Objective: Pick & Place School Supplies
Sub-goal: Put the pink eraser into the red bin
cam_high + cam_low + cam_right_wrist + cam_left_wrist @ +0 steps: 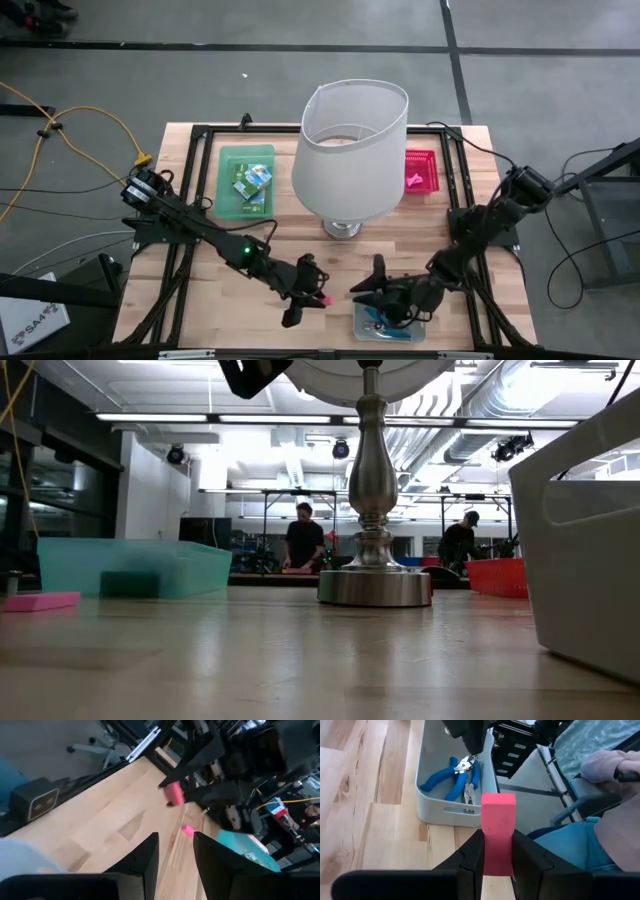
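Note:
My left gripper hovers near the table's front edge, left of centre, shut on a pink eraser block. My right gripper faces it from the right, open with nothing between its fingers, above the left end of a grey tray. That tray holds blue-handled scissor-like tools. A second pink eraser lies flat on the table top and also shows in the low view. Small green-yellow boxes lie in a green tray at the far left. My left gripper pinches the pink eraser's two long sides between its two fingers. The fingers lie along the block and come from the table's left, slanting a little downward. The eraser's free end sticks out past the fingertips, lifted clear of the table.
A big white lampshade on a metal foot stands at the table's middle. A red tray with a pink item sits at the far right. People work at benches in the room behind the table. Bare wood lies between the two grippers.

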You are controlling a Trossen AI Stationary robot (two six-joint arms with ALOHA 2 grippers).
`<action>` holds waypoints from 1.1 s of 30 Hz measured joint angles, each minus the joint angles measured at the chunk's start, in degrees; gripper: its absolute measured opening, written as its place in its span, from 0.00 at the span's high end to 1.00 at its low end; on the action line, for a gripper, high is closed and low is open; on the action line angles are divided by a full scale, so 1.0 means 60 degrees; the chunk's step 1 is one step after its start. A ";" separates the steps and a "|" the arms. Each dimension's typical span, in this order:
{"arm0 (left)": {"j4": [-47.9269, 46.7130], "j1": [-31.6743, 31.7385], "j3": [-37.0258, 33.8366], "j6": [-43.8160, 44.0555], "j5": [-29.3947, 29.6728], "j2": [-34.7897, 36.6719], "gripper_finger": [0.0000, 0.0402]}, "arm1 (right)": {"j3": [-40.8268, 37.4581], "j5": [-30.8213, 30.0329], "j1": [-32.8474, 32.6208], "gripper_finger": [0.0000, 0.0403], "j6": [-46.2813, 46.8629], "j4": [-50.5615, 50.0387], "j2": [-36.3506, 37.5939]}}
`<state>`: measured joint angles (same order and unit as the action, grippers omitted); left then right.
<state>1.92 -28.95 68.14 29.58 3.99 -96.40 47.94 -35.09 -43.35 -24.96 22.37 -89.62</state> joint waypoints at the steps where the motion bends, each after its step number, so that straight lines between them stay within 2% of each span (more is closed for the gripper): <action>1: -0.0007 0.0014 0.0000 0.0082 0.0001 0.0000 0.82 | 0.0004 0.0176 0.0102 0.72 -0.0050 0.0117 0.0000; 8: -0.0017 0.0055 0.0000 0.0323 0.0029 0.0000 0.82 | 0.0004 0.1420 0.0764 0.72 -0.0149 0.0174 0.0004; 14: -0.0020 0.0075 0.0000 0.0431 0.0031 0.0000 0.82 | 0.0004 0.1883 0.0963 0.72 -0.0544 0.0398 0.0004; 21: 0.0026 0.0438 0.0000 0.0554 0.0055 -0.0261 0.82 | 0.0004 0.2140 0.1080 0.72 -0.0633 0.0461 0.0004; 27: 0.0511 0.0842 0.0000 0.0580 -0.0787 -0.0613 0.82 | 0.0004 0.2160 0.1133 0.72 -0.0603 0.0246 0.0004; 33: 0.0676 0.1083 0.0000 0.0576 -0.1129 -0.0619 0.82 | 0.0004 0.2171 0.1129 0.72 -0.0313 0.0025 0.0004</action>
<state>5.98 -22.45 68.14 33.04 -2.78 -100.11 47.97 -22.06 -36.58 -26.84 22.52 -89.60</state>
